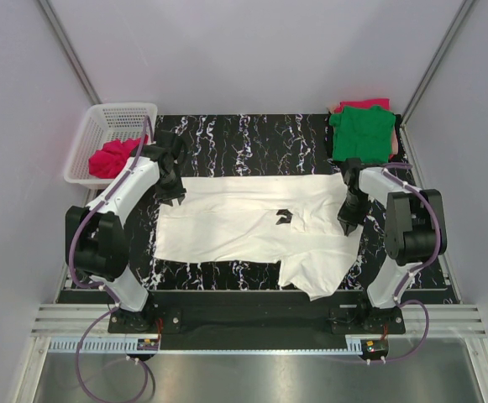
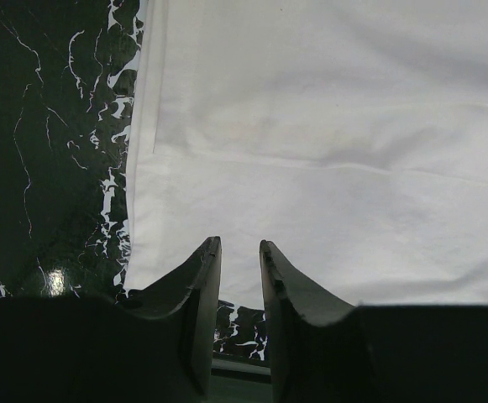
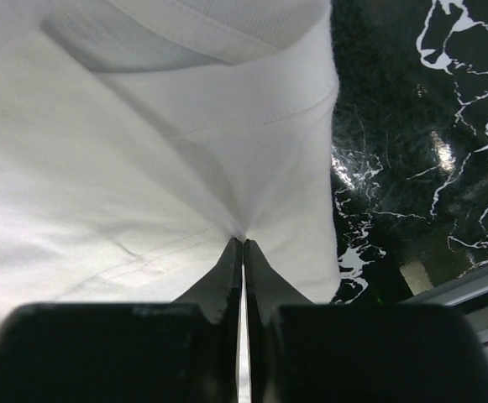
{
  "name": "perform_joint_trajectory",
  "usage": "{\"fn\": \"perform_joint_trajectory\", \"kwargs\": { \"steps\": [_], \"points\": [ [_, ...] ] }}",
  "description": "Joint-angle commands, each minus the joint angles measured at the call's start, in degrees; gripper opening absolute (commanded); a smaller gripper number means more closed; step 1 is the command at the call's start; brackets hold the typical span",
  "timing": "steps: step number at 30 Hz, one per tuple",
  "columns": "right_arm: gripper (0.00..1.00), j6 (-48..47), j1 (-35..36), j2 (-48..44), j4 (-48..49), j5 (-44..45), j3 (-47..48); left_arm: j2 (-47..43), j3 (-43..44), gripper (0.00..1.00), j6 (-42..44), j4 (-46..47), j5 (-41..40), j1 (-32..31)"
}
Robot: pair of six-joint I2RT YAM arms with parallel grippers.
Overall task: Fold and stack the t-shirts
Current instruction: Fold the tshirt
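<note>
Your right end effector pinches a thin fold of the white shirt. Your left end effector is spread and empty, so lifting may slip or skew.

This is a robotics lab test cell, not anybody's home. Plain white panels close the space in on three sides, with bare metal struts running up the upper corners of the frame. The surface is a black, marble-patterned sheet. A left arm and a right arm are bolted down by aluminium rails along the bottom, with purple cables looping off them. A white plastic basket sits at the upper left.
</note>
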Motion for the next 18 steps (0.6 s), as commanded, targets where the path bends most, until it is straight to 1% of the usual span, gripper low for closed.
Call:
{"fn": "perform_joint_trajectory", "kwargs": {
  "steps": [1,5,10,11,12,13,15,18],
  "points": [
    [0.01,1.2,-0.2,-5.5,-4.2,2.1,1.3,-1.9,0.0,0.30,-0.1,0.8,-0.9,0.0],
    [0.00,1.7,-0.2,-8.7,-5.5,2.8,0.6,-2.8,-1.0,0.30,-0.1,1.2,-0.6,0.0],
    [0.00,1.8,-0.2,-10.2,-6.6,3.1,0.0,-4.3,-2.8,0.30,-0.3,1.7,-0.6,-0.2],
    [0.01,1.7,-0.3,-10.2,-6.5,3.0,-0.1,-4.7,-3.2,0.30,-0.3,1.7,-0.6,-0.2],
    [0.09,1.7,-0.2,-10.1,-6.5,3.0,-0.3,-4.8,-3.4,0.30,-0.3,1.7,-0.6,-0.2],
    [0.15,1.8,-0.3,-10.0,-6.5,2.8,-0.5,-5.1,-3.5,0.30,-0.3,1.7,-0.6,-0.2],
    [0.16,1.6,-0.3,-9.2,-6.4,2.6,-0.8,-5.6,-3.8,0.30,-0.2,1.7,-0.7,-0.2],
    [0.12,1.6,-0.2,-8.6,-6.0,2.1,-1.6,-6.1,-4.0,0.30,-0.1,1.6,-0.9,-0.3]
  ]
}}
